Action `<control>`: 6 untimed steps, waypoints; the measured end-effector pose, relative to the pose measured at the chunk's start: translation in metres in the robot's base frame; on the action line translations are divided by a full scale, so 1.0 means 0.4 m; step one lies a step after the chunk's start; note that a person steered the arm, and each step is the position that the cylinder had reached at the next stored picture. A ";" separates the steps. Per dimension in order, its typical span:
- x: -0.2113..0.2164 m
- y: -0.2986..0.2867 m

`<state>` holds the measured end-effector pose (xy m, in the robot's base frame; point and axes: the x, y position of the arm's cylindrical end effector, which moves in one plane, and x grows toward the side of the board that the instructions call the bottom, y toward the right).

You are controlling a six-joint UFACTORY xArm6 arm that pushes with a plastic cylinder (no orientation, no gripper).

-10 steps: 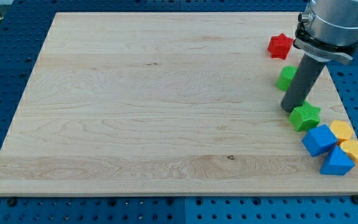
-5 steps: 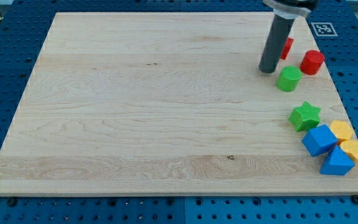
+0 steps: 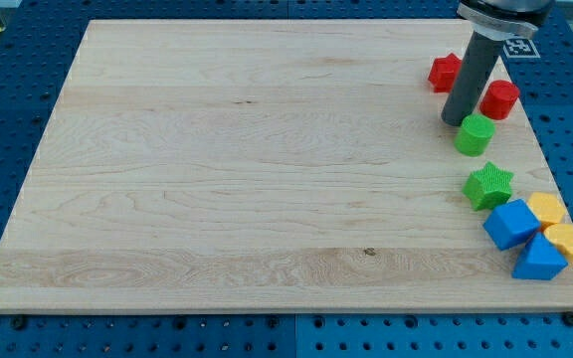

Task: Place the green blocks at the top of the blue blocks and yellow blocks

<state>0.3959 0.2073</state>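
Observation:
My tip (image 3: 454,120) rests on the board just up-left of the green cylinder (image 3: 475,134), touching or nearly touching it. The green star (image 3: 488,186) lies below that, right above the blue cube (image 3: 511,223). The blue triangular block (image 3: 539,259) sits at the view's bottom right. Two yellow blocks (image 3: 548,210) (image 3: 566,240) sit to the right of the blue ones, all packed together.
A red star (image 3: 445,73) lies left of the rod and a red cylinder (image 3: 500,99) right of it, both near the board's top right. The wooden board's right edge (image 3: 555,169) runs close beside the block cluster.
The tip moved up from beside the green star to left of the green cylinder, then came round to its upper left. The green cylinder has shifted slightly down and right.

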 end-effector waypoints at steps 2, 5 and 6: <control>0.023 0.022; 0.071 0.042; 0.093 0.056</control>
